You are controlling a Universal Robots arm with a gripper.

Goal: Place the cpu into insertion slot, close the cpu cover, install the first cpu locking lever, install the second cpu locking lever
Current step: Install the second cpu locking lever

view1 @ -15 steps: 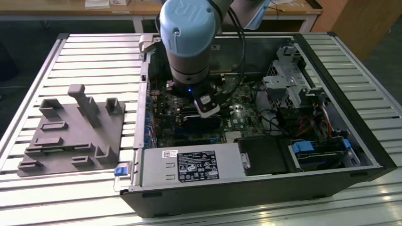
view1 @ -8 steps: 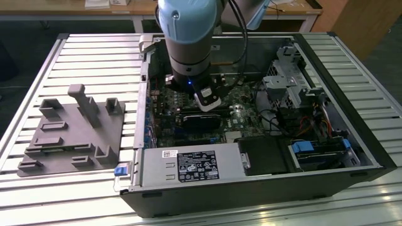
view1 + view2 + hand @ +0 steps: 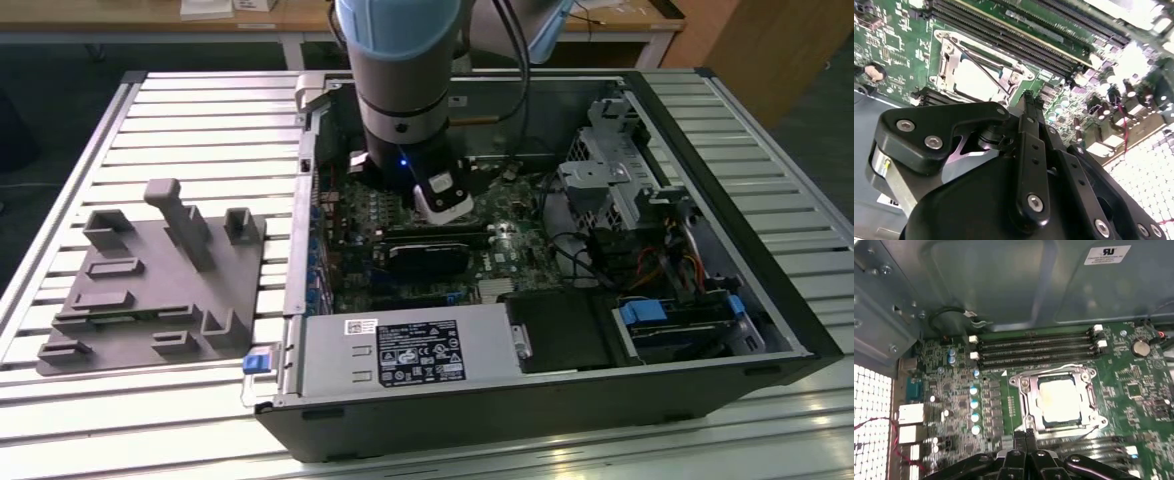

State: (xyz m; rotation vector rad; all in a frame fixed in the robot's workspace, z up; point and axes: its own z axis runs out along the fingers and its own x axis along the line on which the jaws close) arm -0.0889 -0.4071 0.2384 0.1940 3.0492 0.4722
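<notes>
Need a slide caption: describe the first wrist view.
The cpu lies framed by the cpu cover on the green motherboard, the hand close beside.

We see a robotics lab: a robot arm [image 3: 400, 90] reaches into an open computer case [image 3: 534, 410] on a slatted aluminium workbench [image 3: 200, 120], a grey fixture plate [image 3: 134, 300] beside the case, wooden desks [image 3: 107, 18] behind it.

Arm [image 3: 398, 90] drops in near vertical from the top of the exterior view. Wrist [image 3: 400, 160] shows a small blue light. Hand [image 3: 449, 210] points down, leaning slightly toward the exterior view's right. In both wrist views the black fingers [image 3: 1021, 440] lie pressed flat together, tips meeting, linkage folded in.
</notes>
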